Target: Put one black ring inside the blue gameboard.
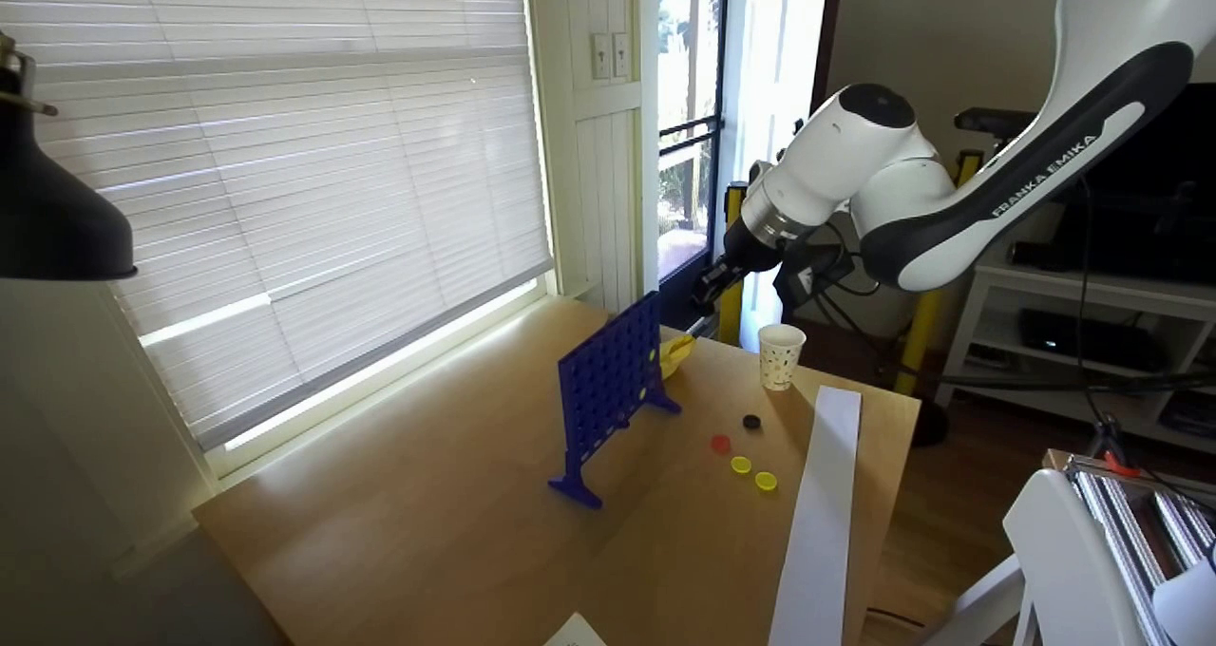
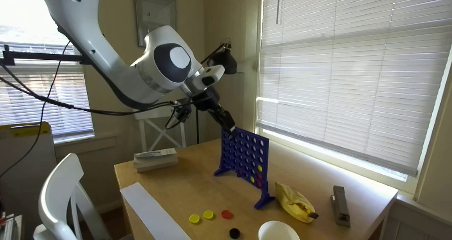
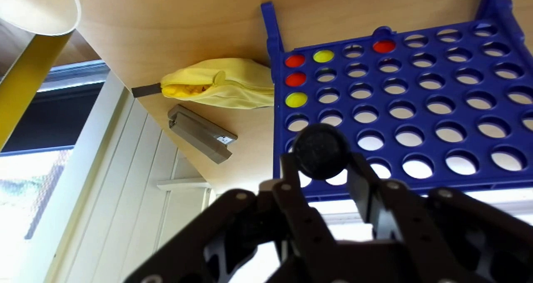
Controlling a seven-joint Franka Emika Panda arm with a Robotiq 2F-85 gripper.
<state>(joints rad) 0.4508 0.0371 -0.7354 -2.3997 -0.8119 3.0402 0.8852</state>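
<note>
Pale wooden table (image 1: pixel 446 446) in daylight: a careful drop to line up

Daylight enters at the white slatted blind (image 1: pixel 313 171), ten o'clock in an exterior view. On the table stands a tall blue plastic gameboard (image 1: pixel 610 385) pierced by round holes. Between its one and two o'clock hangs a black two-fingered gripper (image 1: pixel 704 296), its grip hidden from this angle. Height comes first, I judge: clear the board's upper edge before crossing it. A loose round black token (image 1: pixel 751 422) lies between the board's three and four o'clock, best left alone. "FRANKA EMIKA" reads in white along the white-and-black robot arm (image 1: pixel 912 199).

In an exterior view, the gripper (image 2: pixel 231 130) overlaps the board's upper edge at eleven o'clock, depth hard to judge, so go gently: the board could slide or tip. At nine o'clock lies a pale stack of books (image 2: pixel 155 162), its cover print too small to read.

In the wrist view, the gripper is clamped on a flat, round black plastic ring (image 3: pixel 320 150), seen across the board's eight o'clock, not in it yet. The board appears upside down here, so its upper edge lies at six o'clock. I would turn the ring's face parallel to the board, centre it over one column, lower its rim into the slot, then ease the grip apart. A grey-brown stapler (image 3: pixel 204 133) at nine o'clock bears a small white label (image 3: pixel 225 140), illegible.
</note>
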